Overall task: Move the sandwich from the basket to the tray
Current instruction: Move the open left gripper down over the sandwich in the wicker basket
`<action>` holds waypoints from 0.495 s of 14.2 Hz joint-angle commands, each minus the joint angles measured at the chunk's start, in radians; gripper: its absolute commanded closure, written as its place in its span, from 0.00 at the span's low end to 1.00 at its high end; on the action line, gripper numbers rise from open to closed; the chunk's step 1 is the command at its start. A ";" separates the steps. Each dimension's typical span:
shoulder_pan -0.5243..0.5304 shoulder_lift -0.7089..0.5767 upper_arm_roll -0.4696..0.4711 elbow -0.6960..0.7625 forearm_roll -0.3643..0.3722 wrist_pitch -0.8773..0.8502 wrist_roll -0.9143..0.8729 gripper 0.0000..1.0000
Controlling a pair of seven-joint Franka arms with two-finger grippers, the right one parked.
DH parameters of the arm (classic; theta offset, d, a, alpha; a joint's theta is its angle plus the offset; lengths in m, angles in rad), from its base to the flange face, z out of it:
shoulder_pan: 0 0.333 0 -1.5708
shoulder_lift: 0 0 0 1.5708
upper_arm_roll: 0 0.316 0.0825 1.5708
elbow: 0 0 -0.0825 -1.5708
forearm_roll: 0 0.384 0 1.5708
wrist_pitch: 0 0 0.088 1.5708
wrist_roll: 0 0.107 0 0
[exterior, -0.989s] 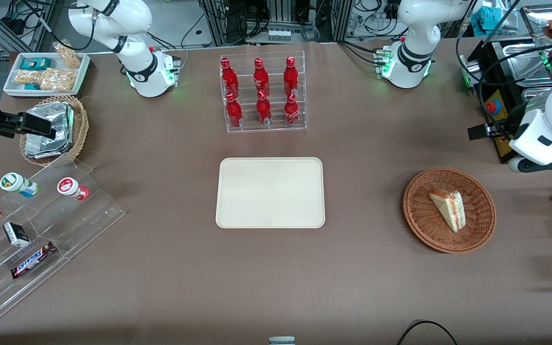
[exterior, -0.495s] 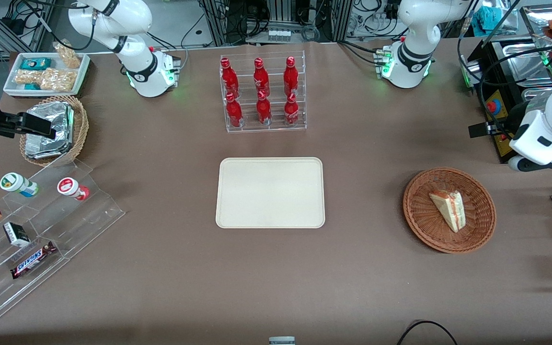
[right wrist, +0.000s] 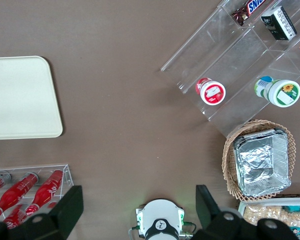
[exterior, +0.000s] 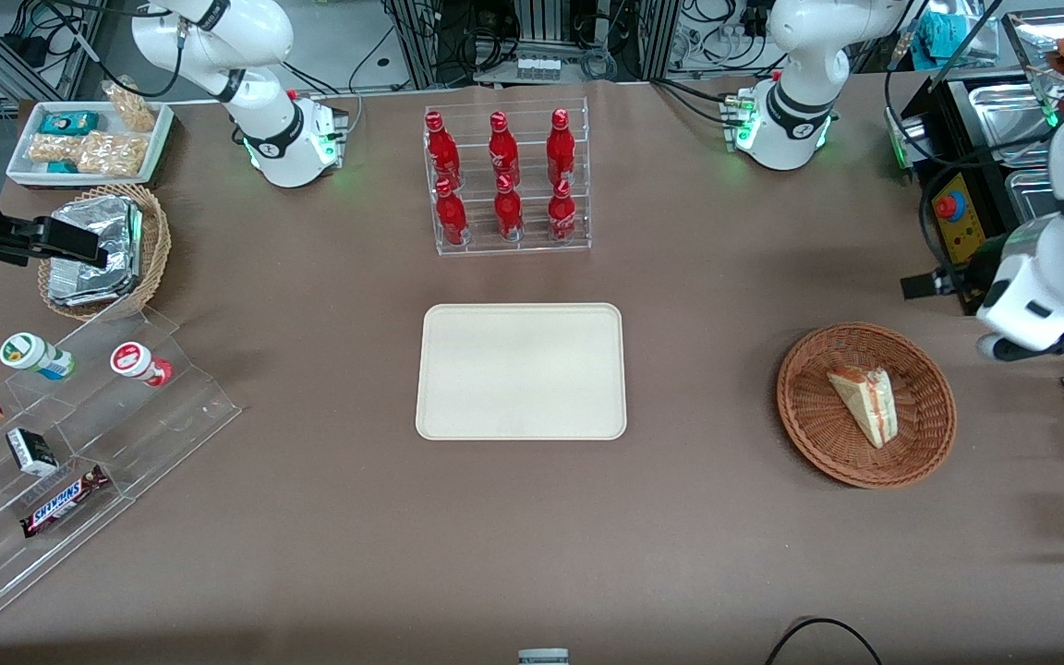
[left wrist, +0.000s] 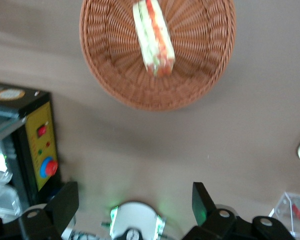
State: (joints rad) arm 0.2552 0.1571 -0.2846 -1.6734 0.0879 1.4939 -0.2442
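Wrist view: one sandwich (left wrist: 153, 36), seemingly; jaws apart.

1. Tray (exterior: 521, 371): lies in the middle of the table (exterior: 310, 554).
2. Bottle rack (exterior: 506, 175): stands farther from the front camera than the tray, apart from it.
3. Basket (exterior: 804, 406): sits toward the working arm's end of the table, well apart from the tray.
4. Sandwich (exterior: 864, 404): lies in the basket, near its middle.
5. Gripper (left wrist: 134, 202): hangs above the table near the basket, farther from the front camera than it, touching nothing, fingers set wide apart.
6. Control box (exterior: 957, 222): stands at the working arm's end, farther from the front camera than the basket.
7. Stepped shelf (exterior: 172, 406) and small basket (exterior: 161, 242): stand toward the parked arm's end, the small basket farther from the front camera.
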 commanded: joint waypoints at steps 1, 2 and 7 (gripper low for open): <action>0.042 0.019 -0.010 -0.054 0.013 0.130 0.005 0.00; 0.045 0.042 -0.008 -0.062 0.015 0.175 0.005 0.00; 0.081 0.070 -0.008 -0.284 0.035 0.547 0.005 0.00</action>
State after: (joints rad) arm 0.3177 0.2492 -0.2822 -1.8644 0.1078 1.9282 -0.2407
